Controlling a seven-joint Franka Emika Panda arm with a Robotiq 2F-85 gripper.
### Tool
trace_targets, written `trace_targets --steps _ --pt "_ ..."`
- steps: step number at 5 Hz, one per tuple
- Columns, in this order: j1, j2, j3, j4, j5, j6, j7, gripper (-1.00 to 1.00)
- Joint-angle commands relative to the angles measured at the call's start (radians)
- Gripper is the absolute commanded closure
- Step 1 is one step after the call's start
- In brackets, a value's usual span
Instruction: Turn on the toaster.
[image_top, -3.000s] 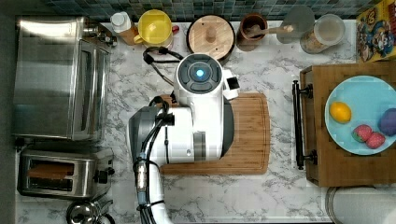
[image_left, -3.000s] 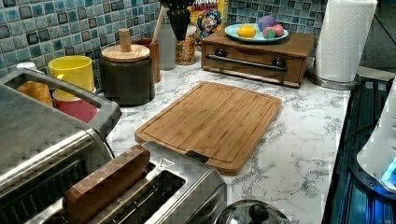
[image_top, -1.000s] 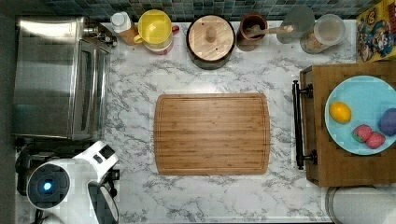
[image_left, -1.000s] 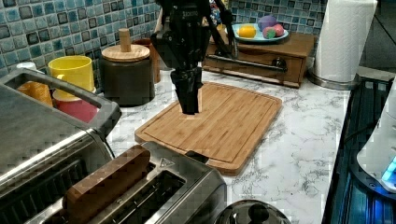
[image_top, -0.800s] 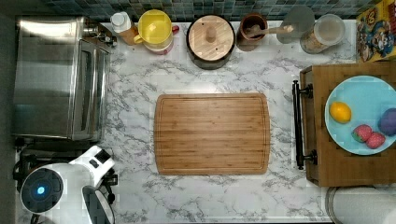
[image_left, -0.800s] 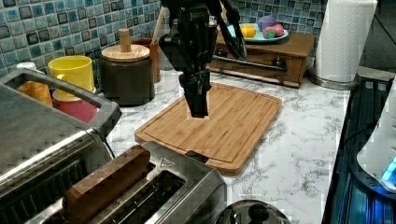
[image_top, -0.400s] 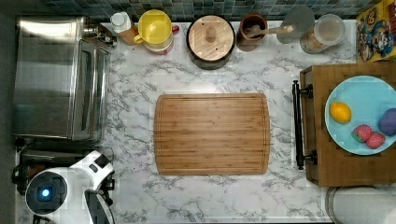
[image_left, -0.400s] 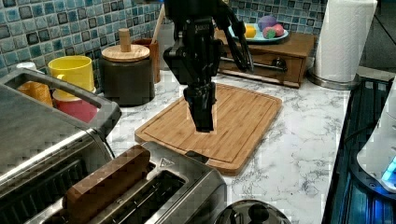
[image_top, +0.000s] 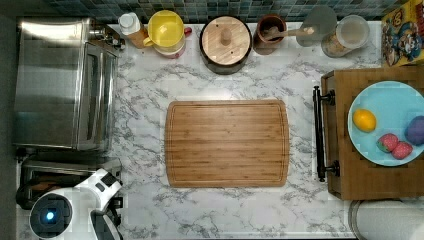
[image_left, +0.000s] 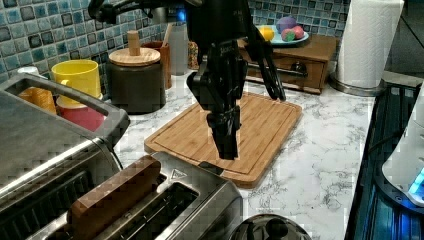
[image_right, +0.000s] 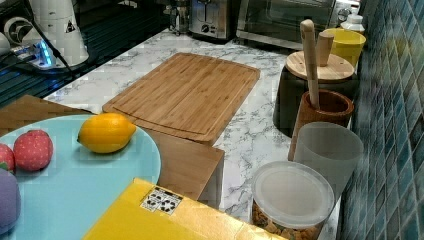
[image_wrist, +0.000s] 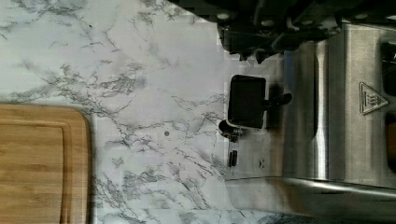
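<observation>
The toaster (image_left: 170, 200) is a small brushed-steel box at the left view's lower left, with a brown slice (image_left: 115, 192) standing in one slot. It also sits at the top view's lower left (image_top: 45, 172), partly under my white arm (image_top: 75, 205). My black gripper (image_left: 229, 150) hangs shut, tip down, just above the toaster's end that faces the cutting board, with nothing in it. In the wrist view the gripper (image_wrist: 257, 53) is close to the black lever (image_wrist: 246, 107) on the toaster's steel end face (image_wrist: 299, 140), and a small gap shows between them.
A large steel toaster oven (image_top: 60, 85) stands right behind the toaster. A bamboo cutting board (image_top: 227, 144) lies mid-counter. Jars, a yellow mug (image_top: 166, 30) and a utensil crock line the tiled wall. A wooden box with a plate of fruit (image_top: 390, 122) is at the top view's right. A kettle sits beside the toaster.
The arm left the cutting board's middle and swung over to the toaster. Over the last second the gripper came lower and nearer the toaster's lever end in the left view.
</observation>
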Motion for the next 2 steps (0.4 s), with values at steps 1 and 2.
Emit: trace_targets --steps 1,2 --pt "-0.032 -0.017 0.022 -0.083 -0.063 0.124 0.083 1.00" --pt "-0.046 -0.028 0.013 -0.110 -0.055 0.160 0.098 1.00"
